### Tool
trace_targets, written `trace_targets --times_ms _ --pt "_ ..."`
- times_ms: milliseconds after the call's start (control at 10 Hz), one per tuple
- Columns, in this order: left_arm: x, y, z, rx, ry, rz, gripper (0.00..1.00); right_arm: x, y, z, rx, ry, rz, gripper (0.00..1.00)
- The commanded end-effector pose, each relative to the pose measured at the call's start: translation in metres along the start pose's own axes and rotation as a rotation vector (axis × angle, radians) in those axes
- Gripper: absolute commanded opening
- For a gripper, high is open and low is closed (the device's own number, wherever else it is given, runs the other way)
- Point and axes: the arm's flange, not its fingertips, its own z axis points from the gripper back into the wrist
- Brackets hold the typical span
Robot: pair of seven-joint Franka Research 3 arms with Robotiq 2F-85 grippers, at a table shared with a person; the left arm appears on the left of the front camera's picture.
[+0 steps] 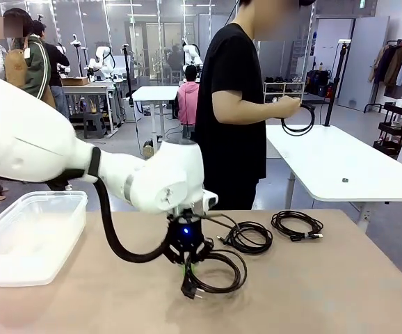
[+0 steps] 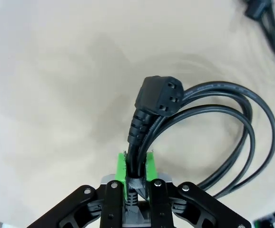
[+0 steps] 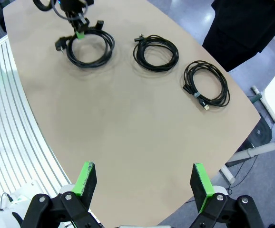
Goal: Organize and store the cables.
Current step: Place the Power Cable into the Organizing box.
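– What is recorded at the nine o'clock side of the table (image 1: 340, 292)?
– A clear tub (image 1: 30, 236) is noted there, standing on the tabletop.
– And the left claw (image 1: 187, 263)?
– It is found near the middle, clamped on a power cord (image 1: 218, 273) just behind its plug (image 2: 159, 95). The coil is lifted off the table at the claw's four o'clock.
– Other cords?
– A second coil (image 1: 251, 236) is noted at one o'clock from the first and a third coil (image 1: 297, 225) at two o'clock, both flat and apart. A fourth coil (image 1: 298, 124) is held in the person's hands (image 1: 284, 108).
– The right claw (image 3: 142, 183)?
– Its fingers are held wide apart above the tabletop.
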Motion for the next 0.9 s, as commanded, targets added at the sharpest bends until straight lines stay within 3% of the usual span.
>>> trace_targets --times_ms 0,200,500,700,800 --pt "-0.021 0.051 0.068 0.015 0.052 -0.109 0.15 0.0 0.0 0.001 0.0 -0.003 0.005 1.0" --pt "-0.03 0.1 0.114 -0.018 0.014 -0.16 0.15 0.0 0.0 0.001 0.0 -0.003 0.005 1.0" --pt "-0.041 0.164 0.128 -0.033 -0.021 -0.219 0.15 0.0 0.0 0.001 0.0 -0.003 0.005 1.0" --pt "-0.052 0.181 0.13 -0.039 -0.088 -0.265 0.15 0.0 0.0 0.001 0.0 -0.003 0.005 1.0" --pt "-0.036 0.167 0.134 0.012 -0.02 -0.211 0.15 0.0 0.0 0.001 0.0 -0.003 0.005 1.0"
